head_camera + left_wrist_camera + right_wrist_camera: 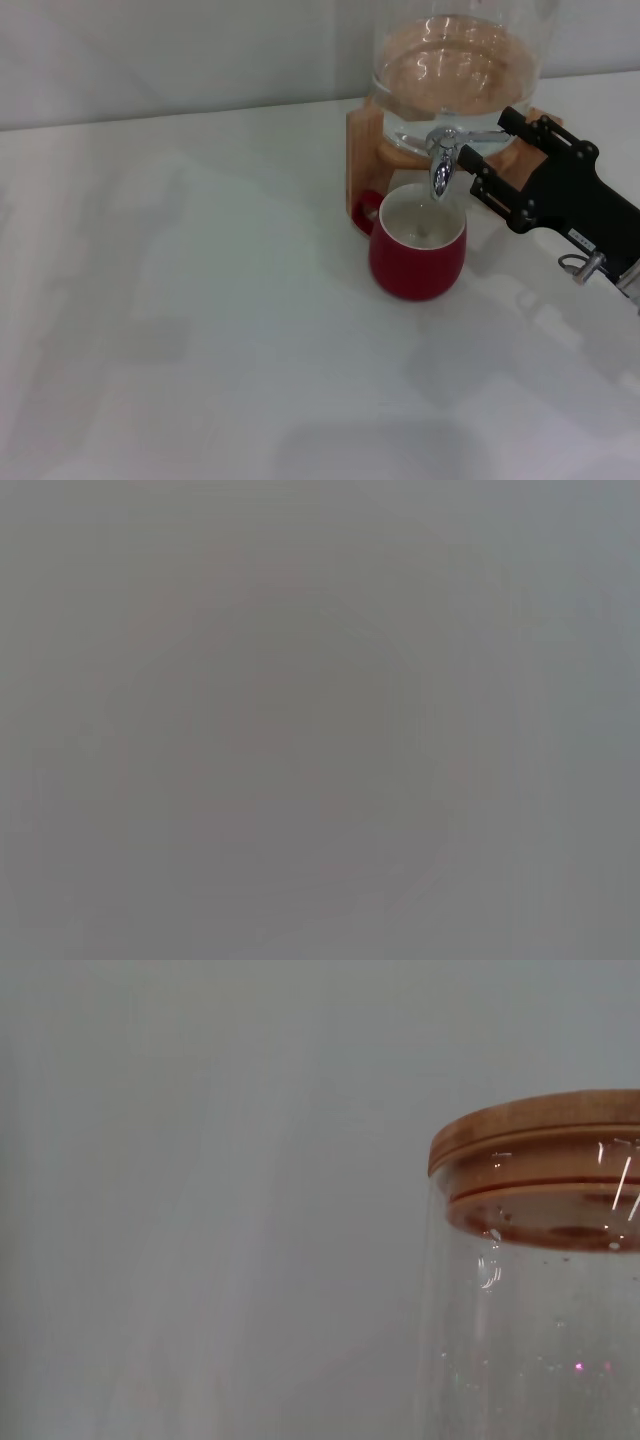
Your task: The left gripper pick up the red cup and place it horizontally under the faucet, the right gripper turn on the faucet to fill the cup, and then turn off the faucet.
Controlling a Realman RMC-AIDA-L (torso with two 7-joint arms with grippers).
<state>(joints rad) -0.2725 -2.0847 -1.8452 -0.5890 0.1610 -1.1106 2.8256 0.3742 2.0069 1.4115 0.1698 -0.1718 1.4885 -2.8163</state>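
Red and glossy, the red cup [417, 252] stands upright on the white bench [200, 300], its open mouth directly below the down-pointing spout of the faucet [443, 160], with its loop handle turned toward the wooden stand [362, 160]. You want it there so anything leaving the spout drops into the white interior rather than onto the bench; whether water is already in it you cannot tell. Just above, the chrome faucet juts from the clear glass dispenser [455, 75], which holds water and rests on that stand. Your right end effector [488, 158] reaches in from the right, its two flat jaws set apart on either side of the lever region beside the spout, open and not visibly clamped on anything; that approach suits pushing or turning the lever, and my judgement is that the faucet step is the one in hand. Your left end effector is out of sight in the head view, and its wrist camera shows only a featureless grey field, so you cannot tell its state. The right wrist camera shows the dispenser's wooden lid [535, 1135] against a plain wall.
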